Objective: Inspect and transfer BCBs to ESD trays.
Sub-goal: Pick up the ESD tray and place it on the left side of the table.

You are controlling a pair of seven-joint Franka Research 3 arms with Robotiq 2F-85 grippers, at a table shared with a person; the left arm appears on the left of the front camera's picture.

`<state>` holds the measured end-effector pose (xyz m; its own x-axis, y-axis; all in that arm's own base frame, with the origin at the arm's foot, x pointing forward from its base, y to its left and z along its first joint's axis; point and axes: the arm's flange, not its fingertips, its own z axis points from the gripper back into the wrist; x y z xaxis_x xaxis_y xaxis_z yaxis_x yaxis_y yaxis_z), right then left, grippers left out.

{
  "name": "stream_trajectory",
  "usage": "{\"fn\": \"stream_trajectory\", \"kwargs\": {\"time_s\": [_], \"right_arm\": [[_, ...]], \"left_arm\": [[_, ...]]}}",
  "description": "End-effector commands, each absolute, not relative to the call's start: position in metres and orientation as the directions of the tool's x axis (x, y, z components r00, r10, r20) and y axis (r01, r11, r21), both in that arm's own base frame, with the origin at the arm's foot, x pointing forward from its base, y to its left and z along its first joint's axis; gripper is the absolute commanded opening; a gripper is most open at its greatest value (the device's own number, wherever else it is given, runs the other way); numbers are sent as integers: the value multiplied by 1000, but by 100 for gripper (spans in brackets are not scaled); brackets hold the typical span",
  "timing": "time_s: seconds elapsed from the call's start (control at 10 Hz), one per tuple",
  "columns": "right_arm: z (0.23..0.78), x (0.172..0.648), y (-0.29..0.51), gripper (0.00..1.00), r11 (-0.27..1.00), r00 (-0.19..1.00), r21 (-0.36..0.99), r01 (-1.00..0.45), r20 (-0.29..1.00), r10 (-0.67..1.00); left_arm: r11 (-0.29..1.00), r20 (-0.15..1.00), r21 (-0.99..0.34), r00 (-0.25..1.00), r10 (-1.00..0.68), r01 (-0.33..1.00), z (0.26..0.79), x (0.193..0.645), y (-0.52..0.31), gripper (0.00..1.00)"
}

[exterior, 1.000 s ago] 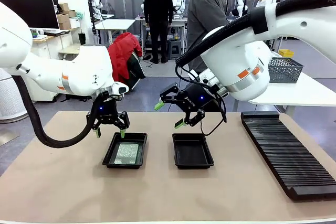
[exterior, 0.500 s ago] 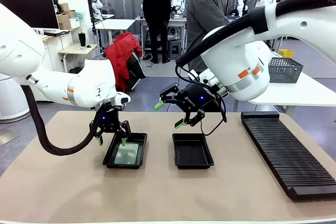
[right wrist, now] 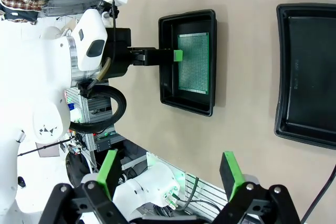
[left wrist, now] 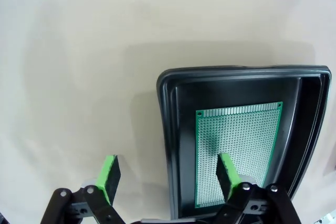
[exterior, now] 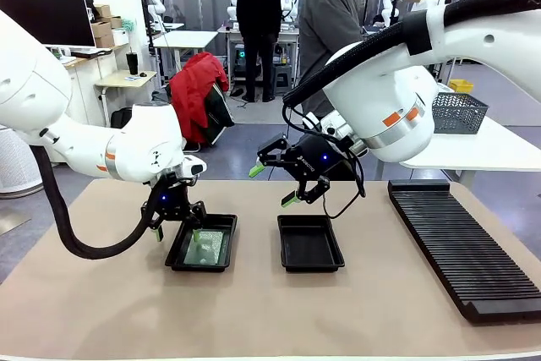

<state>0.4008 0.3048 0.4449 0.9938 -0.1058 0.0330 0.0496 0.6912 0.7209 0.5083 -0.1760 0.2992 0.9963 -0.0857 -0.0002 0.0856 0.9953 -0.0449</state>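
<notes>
Left gripper (exterior: 177,234) spread wide astride the near tray's rim, grasping nothing

On the matte beige tabletop (exterior: 254,319) sit two shallow, glossy black plastic trays with flared rims; the left tray (exterior: 199,267) holds a thin flat green circuit board (exterior: 207,248), its face dotted with a fine grid of holes, lying flat on the floor; the right tray (exterior: 311,269) is bare; in the left wrist view one green pad (left wrist: 109,177) stands outside the rim over the table, the other above the board; the right gripper (exterior: 272,186) hangs released above the right tray; a long ribbed black rack (exterior: 465,243) lies further right; since a second ago the left gripper has dropped to tray level, and the right is unmoved.
</notes>
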Motion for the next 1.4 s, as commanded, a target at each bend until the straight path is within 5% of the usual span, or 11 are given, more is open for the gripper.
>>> {"fn": "stream_trajectory", "kwargs": {"time_s": [0.0, 1.3], "right_arm": [[446, 401, 305, 100, 700, 993, 711, 58, 29, -112], [446, 401, 305, 100, 700, 993, 711, 58, 29, -112]], "left_arm": [[994, 28, -55, 996, -89, 90, 301, 498, -173, 93], [996, 37, -38, 997, -75, 76, 305, 498, -170, 45]]}}
